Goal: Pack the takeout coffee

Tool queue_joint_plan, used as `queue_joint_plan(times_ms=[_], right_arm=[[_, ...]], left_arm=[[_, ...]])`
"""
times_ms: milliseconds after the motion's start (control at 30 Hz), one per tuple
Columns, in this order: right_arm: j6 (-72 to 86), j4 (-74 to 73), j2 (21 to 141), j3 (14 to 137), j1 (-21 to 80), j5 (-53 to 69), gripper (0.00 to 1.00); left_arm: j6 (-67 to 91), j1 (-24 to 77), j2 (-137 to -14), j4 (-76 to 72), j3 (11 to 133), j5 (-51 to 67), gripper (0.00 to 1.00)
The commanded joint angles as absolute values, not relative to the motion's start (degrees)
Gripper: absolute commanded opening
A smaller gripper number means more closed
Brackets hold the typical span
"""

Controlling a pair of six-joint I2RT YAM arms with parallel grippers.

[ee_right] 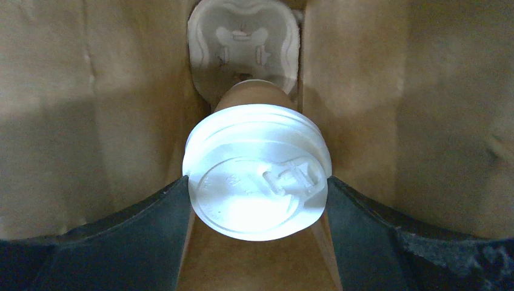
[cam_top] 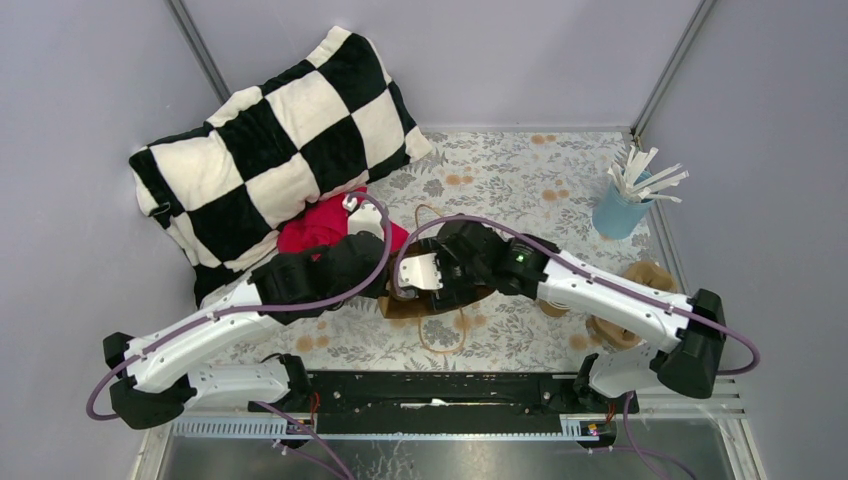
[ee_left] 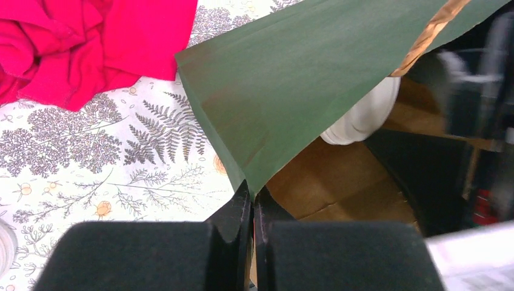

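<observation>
The takeout coffee (ee_right: 257, 170), a brown paper cup with a white lid, sits between my right gripper's (ee_right: 257, 189) fingers, which are shut on the lid's sides. It is inside a paper bag (ee_right: 91, 109), above a molded cup carrier (ee_right: 242, 42) at the bag's bottom. The bag is green outside (ee_left: 291, 79) and brown inside. My left gripper (ee_left: 251, 197) is shut on the bag's rim and holds the mouth open. The lid (ee_left: 363, 115) shows under the green wall. In the top view both grippers meet at the bag (cam_top: 430, 305) at the table's middle, where the cup is hidden.
A black-and-white checkered pillow (cam_top: 270, 150) lies at the back left with a red cloth (cam_top: 320, 230) beside it. A blue cup of white sticks (cam_top: 625, 205) stands at the back right. Brown cups (cam_top: 650, 275) sit near the right arm. The bag's twine handle (ee_left: 424, 36) hangs outward from its mouth.
</observation>
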State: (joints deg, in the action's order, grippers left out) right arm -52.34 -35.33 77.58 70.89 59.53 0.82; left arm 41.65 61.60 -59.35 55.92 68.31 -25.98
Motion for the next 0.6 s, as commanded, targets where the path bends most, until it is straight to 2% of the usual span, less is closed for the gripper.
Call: queue_joint_plan(times_ms=[0,567], right_arm=[[-54.45,-33.38,80.09,72.09,59.68,-3.66,0.68],[-56.18,-23.93,78.13,61.45,58.97,-11.92,0.68]], left_arm=[[38.49,61.7,-58.52,52.82,67.26,-24.44,0.02],[34.45,61.79,-54.19,47.51,61.06,-22.08,0.0]])
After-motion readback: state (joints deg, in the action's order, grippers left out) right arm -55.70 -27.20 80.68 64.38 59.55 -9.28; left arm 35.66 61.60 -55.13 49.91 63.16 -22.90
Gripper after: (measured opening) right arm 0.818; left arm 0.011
